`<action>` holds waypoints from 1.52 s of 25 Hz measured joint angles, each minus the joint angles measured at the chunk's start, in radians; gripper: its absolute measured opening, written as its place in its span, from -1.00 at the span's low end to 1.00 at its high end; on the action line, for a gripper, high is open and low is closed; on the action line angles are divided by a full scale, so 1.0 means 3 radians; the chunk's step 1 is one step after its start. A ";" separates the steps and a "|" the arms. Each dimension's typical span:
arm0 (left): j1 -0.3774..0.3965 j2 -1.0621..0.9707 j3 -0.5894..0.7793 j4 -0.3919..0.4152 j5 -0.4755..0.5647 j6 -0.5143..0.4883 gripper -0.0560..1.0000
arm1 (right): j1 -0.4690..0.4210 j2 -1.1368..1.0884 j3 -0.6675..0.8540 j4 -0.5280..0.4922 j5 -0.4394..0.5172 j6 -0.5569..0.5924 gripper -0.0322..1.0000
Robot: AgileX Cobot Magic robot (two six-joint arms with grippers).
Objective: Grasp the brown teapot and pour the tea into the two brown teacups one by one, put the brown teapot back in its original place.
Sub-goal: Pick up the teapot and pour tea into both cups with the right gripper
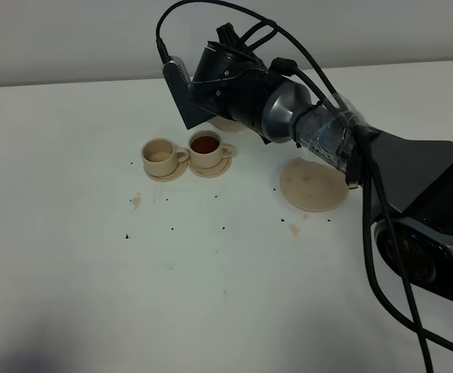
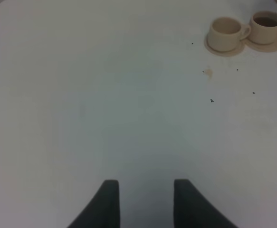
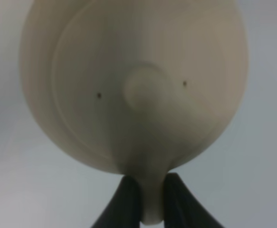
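The brown teapot (image 3: 133, 85) fills the right wrist view, seen from above with its lid knob in the middle. My right gripper (image 3: 152, 199) is shut on its loop handle. In the high view my right arm (image 1: 234, 85) hides most of the teapot; only a beige sliver (image 1: 228, 124) shows just behind the two teacups. The right teacup (image 1: 207, 148) holds dark tea; the left teacup (image 1: 160, 155) looks pale inside. Both sit on small saucers. The flat round saucer plate (image 1: 313, 184) lies bare to the right. My left gripper (image 2: 147, 199) is open and empty, far from the cups (image 2: 226, 32).
Small tea stains (image 1: 136, 201) and dark specks lie on the white table in front of the cups. Another stain (image 1: 294, 228) sits in front of the plate. The right arm's base (image 1: 420, 233) and cables take up the right side.
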 joint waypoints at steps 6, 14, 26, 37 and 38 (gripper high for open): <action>0.0000 0.0000 0.0000 0.0000 0.0000 0.0000 -0.28 | 0.0144 0.0000 -0.0043 0.0025 -0.0108 -0.0114 -0.69; 0.0000 0.0000 0.0000 0.0000 0.0000 0.0000 -0.28 | 0.0278 0.0000 -0.0043 0.0025 -0.0362 -0.0134 -0.69; 0.0000 0.0000 0.0000 0.0000 0.0000 0.0000 -0.28 | 0.0247 0.0026 -0.0043 -0.0004 -0.0511 -0.0134 -0.69; 0.0000 0.0000 0.0000 0.0000 0.0000 0.0000 -0.28 | 0.0157 0.0060 -0.0043 -0.0027 -0.0514 -0.0134 -0.69; 0.0000 0.0000 0.0000 0.0000 0.0000 0.0000 -0.28 | 0.0157 0.0060 -0.0043 -0.0027 -0.0517 -0.0146 -0.69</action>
